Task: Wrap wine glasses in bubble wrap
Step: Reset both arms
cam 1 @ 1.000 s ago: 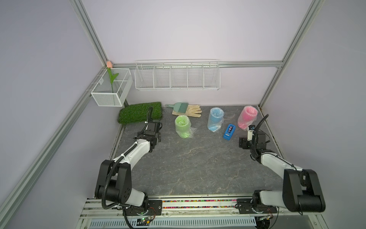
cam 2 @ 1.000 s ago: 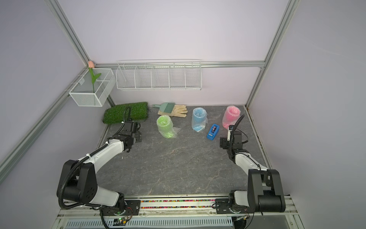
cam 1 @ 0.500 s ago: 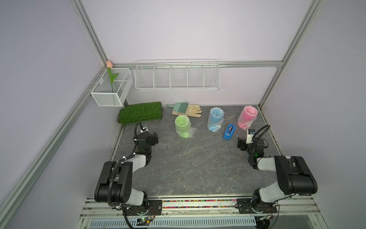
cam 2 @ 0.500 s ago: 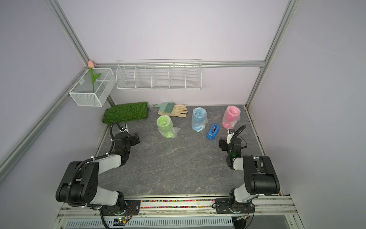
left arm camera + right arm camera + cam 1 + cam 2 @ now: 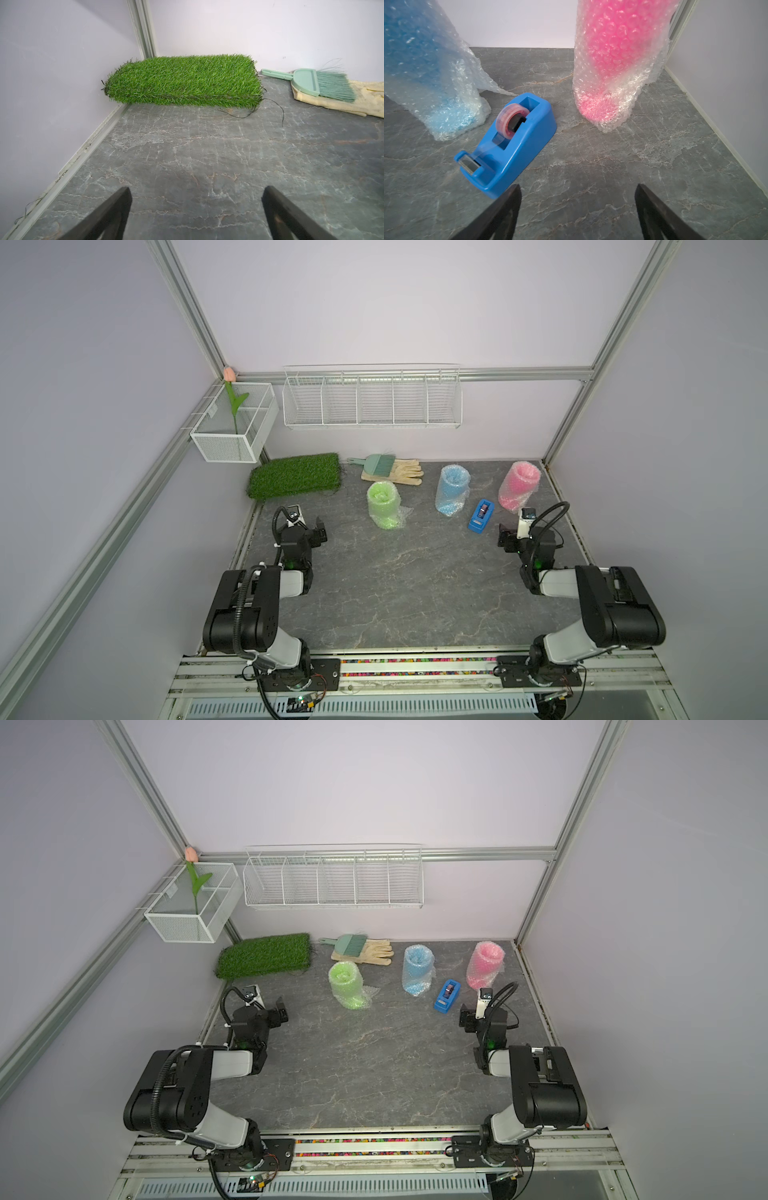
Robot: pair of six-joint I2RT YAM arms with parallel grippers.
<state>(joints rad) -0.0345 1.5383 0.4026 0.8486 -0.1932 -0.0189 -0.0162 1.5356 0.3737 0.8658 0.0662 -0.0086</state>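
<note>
Wine glasses (image 5: 452, 488) sit swathed in bubble wrap (image 5: 631, 91) (all three).

Holds both arms folded low by the base; shows left tool (image 5: 196, 190) and right tool (image 5: 578, 187) wide apart, gripping nothing.

The light is soft and even, coming from overhead, so the room is bright with no hard shadows on the walls. On the table (image 5: 415, 580) there is only faint, blurred shade under each arm. Both top views are sharp, though the posts (image 5: 187, 310) splay outward toward the edges. In the wrist views the left gripper (image 5: 195, 197) and right gripper (image 5: 577, 195) look dark and soft-edged. The bubble wrap (image 5: 629, 93) glints with small highlights, and the blue glass (image 5: 419, 52) looks hazy.
</note>
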